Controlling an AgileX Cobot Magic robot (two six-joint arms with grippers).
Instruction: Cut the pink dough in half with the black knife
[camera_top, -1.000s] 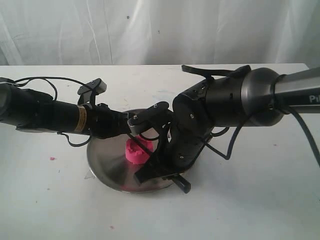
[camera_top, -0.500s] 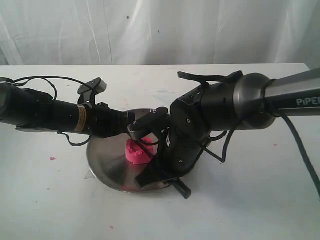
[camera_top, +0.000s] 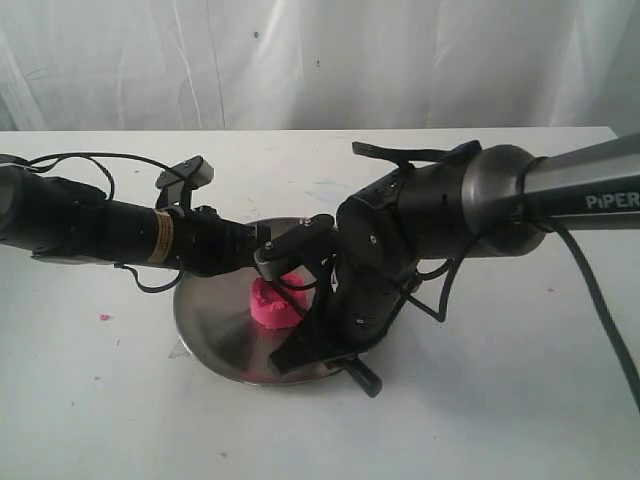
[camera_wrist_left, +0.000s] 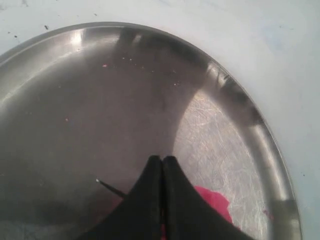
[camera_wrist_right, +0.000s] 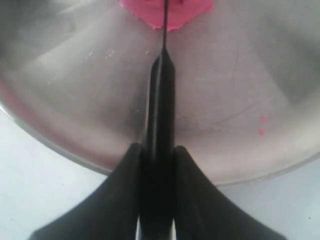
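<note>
Pink dough (camera_top: 275, 305) sits near the middle of the steel plate (camera_top: 215, 335), touched by the black knife (camera_wrist_right: 161, 115) clamped in the right claw (camera_wrist_right: 157, 148), left claw (camera_wrist_left: 162, 159) pinched together, the "PiPER"-lettered arm (camera_top: 612, 200) nudged left since earlier.

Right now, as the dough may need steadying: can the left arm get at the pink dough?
Probably yes: the left arm's fingers, shut, hang close over the pink dough on the steel plate, though the knife's blade runs between. The black knife in the right fingers reaches across the dough to that side.
</note>
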